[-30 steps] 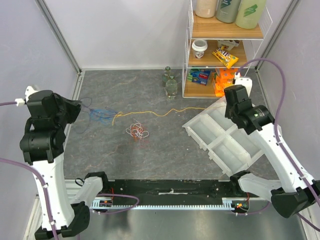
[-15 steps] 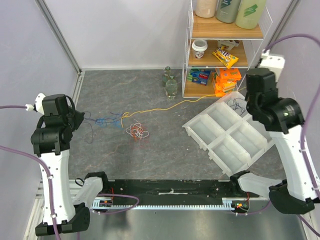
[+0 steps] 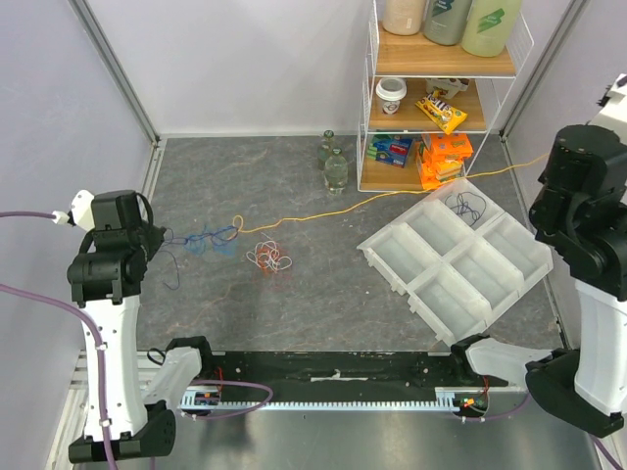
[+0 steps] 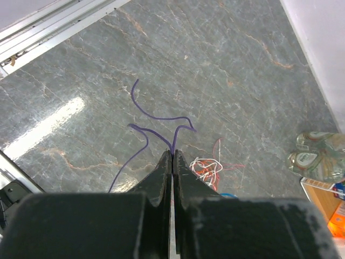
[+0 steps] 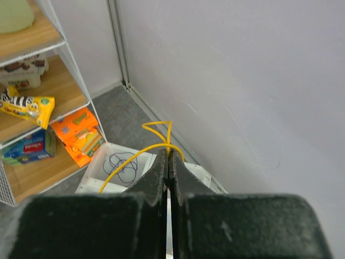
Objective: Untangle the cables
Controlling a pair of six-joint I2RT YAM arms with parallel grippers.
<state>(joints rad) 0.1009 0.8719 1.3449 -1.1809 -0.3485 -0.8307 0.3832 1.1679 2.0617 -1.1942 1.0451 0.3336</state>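
Note:
My left gripper [image 4: 172,154] is shut on a thin purple cable [image 4: 156,116], whose loose ends curl on the floor just ahead of the tips. A blue tangle [image 3: 206,238] lies to the right of that gripper. Further right is a small red, white and orange tangle [image 3: 266,258], seen from the left wrist too [image 4: 207,167]. My right gripper [image 5: 170,152] is raised by the right wall and shut on a yellow cable [image 5: 129,160]. That yellow cable [image 3: 392,199] stretches in a long line across the floor to the blue tangle.
A white compartment tray [image 3: 387,264] lies tilted at the right, with a dark blue cable [image 3: 468,206] in its far compartment. A wire shelf [image 3: 441,98] with snacks and two glass bottles [image 3: 335,166] stand at the back. A black rail [image 3: 333,377] runs along the near edge.
The right arm has risen and swung toward the right wall, drawing the yellow cable out long and taut over the tray. The left arm drew back, and the blue tangle shifted slightly.

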